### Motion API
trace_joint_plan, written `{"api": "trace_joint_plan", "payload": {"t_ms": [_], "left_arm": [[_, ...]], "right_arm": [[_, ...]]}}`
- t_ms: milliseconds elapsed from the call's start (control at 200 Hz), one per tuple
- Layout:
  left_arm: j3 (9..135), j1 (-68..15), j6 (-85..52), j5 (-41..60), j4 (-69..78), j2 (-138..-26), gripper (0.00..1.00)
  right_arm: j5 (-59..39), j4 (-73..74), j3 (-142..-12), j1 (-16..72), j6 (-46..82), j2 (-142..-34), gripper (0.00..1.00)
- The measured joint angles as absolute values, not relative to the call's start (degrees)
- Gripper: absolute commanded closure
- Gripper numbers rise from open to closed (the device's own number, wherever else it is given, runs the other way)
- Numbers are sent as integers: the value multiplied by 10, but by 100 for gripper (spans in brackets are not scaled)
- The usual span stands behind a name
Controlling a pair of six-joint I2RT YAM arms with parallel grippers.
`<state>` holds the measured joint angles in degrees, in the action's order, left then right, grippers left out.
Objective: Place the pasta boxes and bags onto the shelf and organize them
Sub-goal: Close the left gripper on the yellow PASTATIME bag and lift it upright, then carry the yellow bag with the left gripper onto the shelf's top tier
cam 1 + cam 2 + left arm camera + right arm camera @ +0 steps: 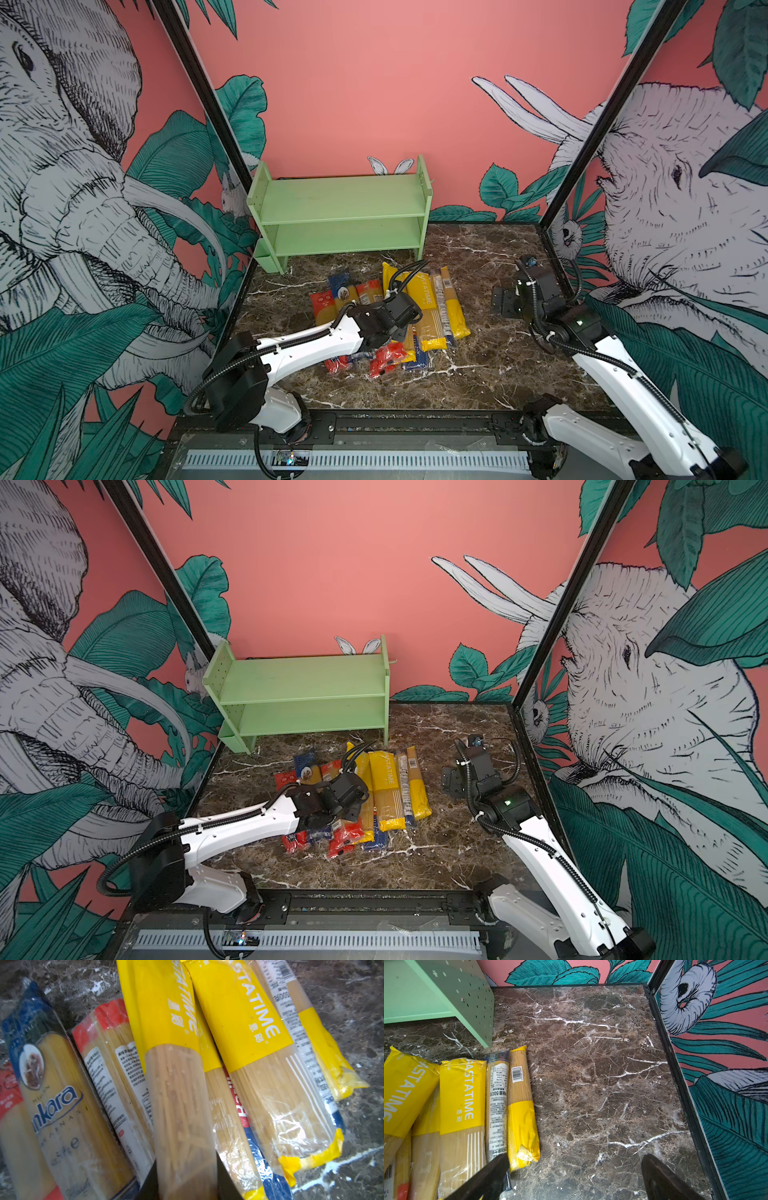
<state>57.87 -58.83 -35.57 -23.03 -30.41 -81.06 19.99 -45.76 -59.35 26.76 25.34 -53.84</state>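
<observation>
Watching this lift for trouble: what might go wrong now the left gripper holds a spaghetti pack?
1. The left gripper pinches the yellow-ended pack seemingly away from its middle, so its long free end may sag and catch the shelf.
2. It lies against a neighbouring pack; lifting may drag that along.

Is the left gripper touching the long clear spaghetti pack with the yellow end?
Touching. In the left wrist view, the left gripper has a black finger against each side of the clear yellow-ended spaghetti pack.
</observation>
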Motion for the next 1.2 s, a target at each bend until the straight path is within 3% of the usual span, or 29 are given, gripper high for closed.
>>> {"api": "trace_joint_plan", "payload": {"t_ms": [655,1200], "left_arm": [[585,-591,-272,-236,-354,-584,100],[751,-591,-197,-342,-466,-528,100]], "right_arm": [[193,-458,-646,308,255,-577,1],[214,-470,-707,345,253,-613,1]]}}
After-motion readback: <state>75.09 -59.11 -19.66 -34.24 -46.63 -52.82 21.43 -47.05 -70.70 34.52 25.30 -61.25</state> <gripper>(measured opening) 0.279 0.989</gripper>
